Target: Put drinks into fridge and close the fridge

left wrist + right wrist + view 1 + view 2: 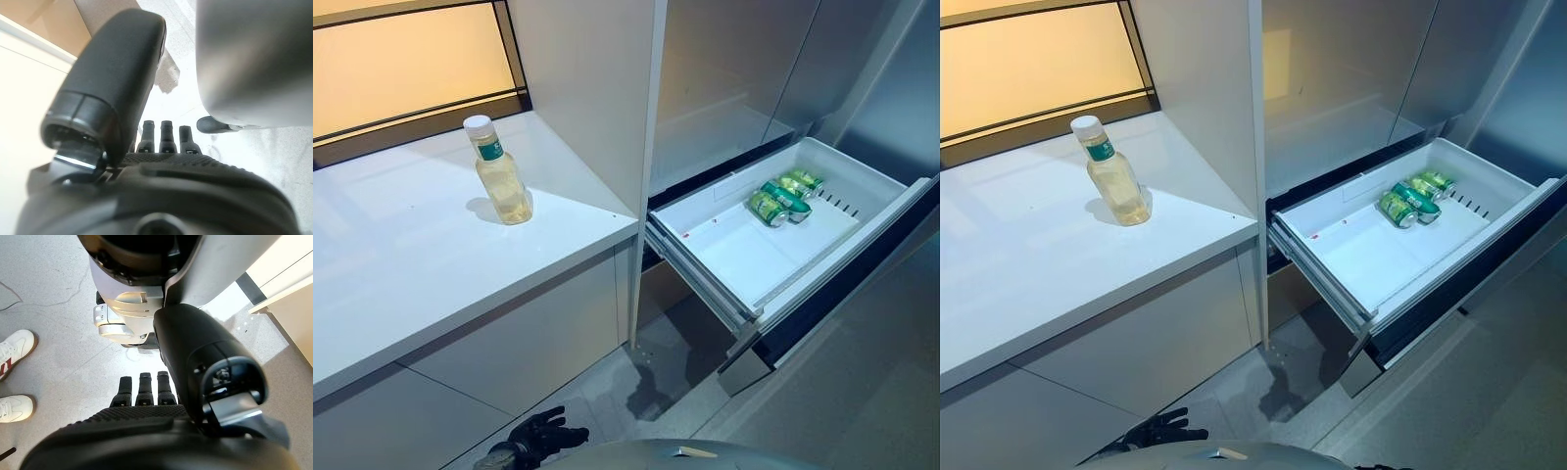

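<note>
Fridge drawer (pixel 862 211) pulled wide open below the tall fridge doors (pixel 734 88). Four green cans (pixel 786 197) lying on their sides inside the drawer, near its back wall, touching one another. Well to the left of the drawer, one bottle (pixel 499 173) of pale drink (white cap, green label) standing upright on the white counter (pixel 401 264). Left hand (pixel 543 436) hanging low, below the counter, fingers relaxed and empty. Right hand (pixel 146 426) hanging over the floor, fingers straight, holding nothing; a person's white shoes (pixel 12 347) near it.
</note>
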